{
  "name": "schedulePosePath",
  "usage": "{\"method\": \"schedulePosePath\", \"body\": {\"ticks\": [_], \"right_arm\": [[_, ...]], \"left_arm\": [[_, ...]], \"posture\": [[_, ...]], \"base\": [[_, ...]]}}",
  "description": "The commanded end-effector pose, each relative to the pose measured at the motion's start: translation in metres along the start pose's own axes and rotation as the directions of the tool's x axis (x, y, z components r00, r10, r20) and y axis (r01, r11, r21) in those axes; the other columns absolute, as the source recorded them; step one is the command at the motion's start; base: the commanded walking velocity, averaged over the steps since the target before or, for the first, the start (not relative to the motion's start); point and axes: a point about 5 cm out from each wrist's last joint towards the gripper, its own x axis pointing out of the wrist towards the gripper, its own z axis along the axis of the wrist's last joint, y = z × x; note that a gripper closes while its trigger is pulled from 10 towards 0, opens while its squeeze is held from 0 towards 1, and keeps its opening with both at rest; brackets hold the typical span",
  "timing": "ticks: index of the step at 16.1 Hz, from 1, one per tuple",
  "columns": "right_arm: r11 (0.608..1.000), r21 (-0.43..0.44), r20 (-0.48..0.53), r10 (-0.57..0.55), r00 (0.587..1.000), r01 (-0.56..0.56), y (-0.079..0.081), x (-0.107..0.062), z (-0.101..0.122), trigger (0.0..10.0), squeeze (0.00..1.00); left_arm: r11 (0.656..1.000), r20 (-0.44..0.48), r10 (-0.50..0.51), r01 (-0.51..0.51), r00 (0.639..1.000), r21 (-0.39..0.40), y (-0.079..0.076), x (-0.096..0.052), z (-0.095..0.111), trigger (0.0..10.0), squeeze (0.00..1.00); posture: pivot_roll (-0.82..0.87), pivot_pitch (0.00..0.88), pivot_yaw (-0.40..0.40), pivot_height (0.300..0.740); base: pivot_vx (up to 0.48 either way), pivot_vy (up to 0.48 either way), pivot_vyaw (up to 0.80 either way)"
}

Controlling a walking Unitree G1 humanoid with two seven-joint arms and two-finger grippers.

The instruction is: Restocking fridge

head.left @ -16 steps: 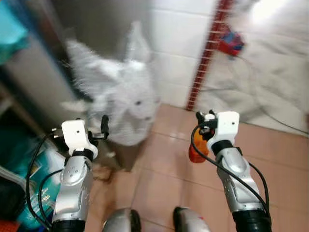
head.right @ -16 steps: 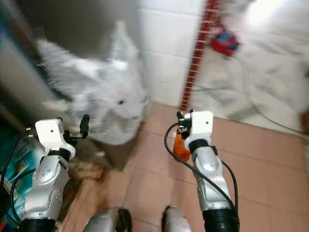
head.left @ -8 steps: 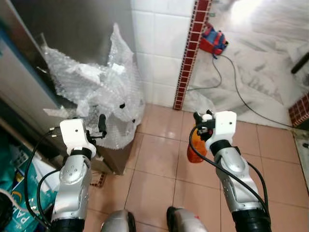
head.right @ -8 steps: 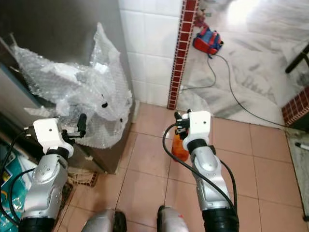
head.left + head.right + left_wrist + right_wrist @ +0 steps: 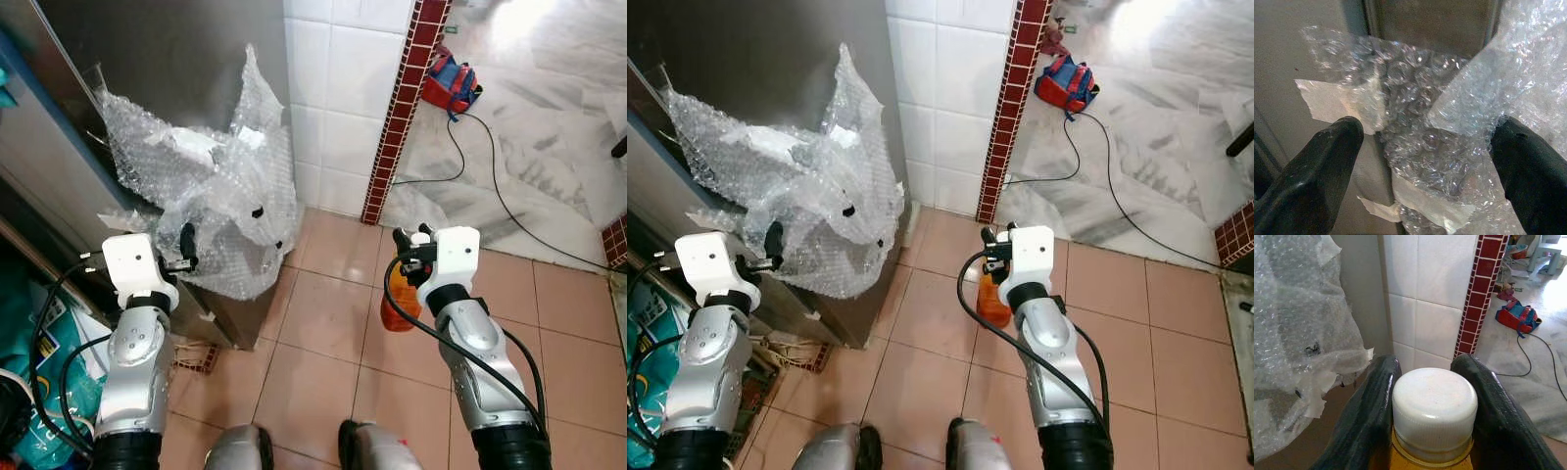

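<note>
Far left: grey fridge, its corner wrapped in loose bubble wrap w/ strips of white tape. Blue-green packaging lies on the floor at the near left, beside the left arm.

Left gripper is raised in front of the wrap, near the fridge corner. Left wrist view: fingers spread wide, nothing between them; wrap fills the gap ahead but contact can't be confirmed.

Centre: pink tiled floor; robot's feet at the near edge.

Right gripper holds the task item, an orange bottle w/ white cap. Right wrist view: both fingers clamp the sides of the cap. Bottle hangs upright over the floor, right of the fridge and apart from it.

Far right: white tiled wall w/ red brick strip, then marble floor w/ a red-blue bag and black cable.

Step in hand (judgement): carry/approach phase. Item secured, robot facing the fridge side, not its opening. No door or shelf opening visible from here.

Next move (judgement): reposition body toward the fridge front, on the left. Keep the bottle upright and the clamp firm. Empty left gripper is the likely one for the door; it needs to stay clear of the loose wrap, which could snag the fingers.
</note>
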Motion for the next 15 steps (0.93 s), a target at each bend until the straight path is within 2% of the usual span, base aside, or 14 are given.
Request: {"method": "schedulePosePath", "body": {"ticks": [1, 9, 11, 13, 15], "right_arm": [[1.0, -0.01, 0.025, 0.0, 1.0, 0.0, -0.001, -0.001, 0.006, 10.0, 0.0], [1.0, -0.019, 0.023, -0.005, 1.0, 0.005, -0.003, -0.002, 0.006, 10.0, 0.0], [1.0, -0.021, 0.023, -0.001, 1.0, 0.002, -0.002, -0.002, 0.006, 10.0, 0.0], [1.0, -0.024, 0.021, -0.006, 1.0, 0.007, -0.003, -0.002, 0.006, 10.0, 0.0], [1.0, -0.026, 0.02, -0.011, 1.0, 0.011, -0.004, -0.002, 0.006, 10.0, 0.0]], "left_arm": [[1.0, -0.015, 0.017, -0.018, 1.0, -0.013, 0.005, 0.004, -0.003, 10.0, 0.0], [0.998, -0.042, -0.057, 0.055, 0.997, -0.034, -0.004, 0.026, -0.004, 10.0, 0.0], [0.989, -0.058, -0.142, 0.138, 0.988, -0.06, -0.014, 0.035, -0.006, 10.0, 0.0], [0.981, -0.062, -0.183, 0.178, 0.981, -0.074, -0.021, 0.037, -0.008, 10.0, 0.0], [0.955, -0.068, -0.289, 0.282, 0.955, -0.098, -0.037, 0.038, -0.009, 10.0, 0.0]], "posture": [[0.0, 0.127, 0.033, 0.74], [0.01, 0.126, 0.021, 0.74], [0.0, 0.124, 0.023, 0.74], [0.0, 0.124, 0.025, 0.74], [0.0, 0.122, 0.025, 0.74]], "base": [[0.0, 0.0, 0.0], [0.0, 0.0, 0.0], [0.0, 0.0, 0.0], [0.0, 0.0, 0.0], [0.0, 0.0, 0.0]]}}
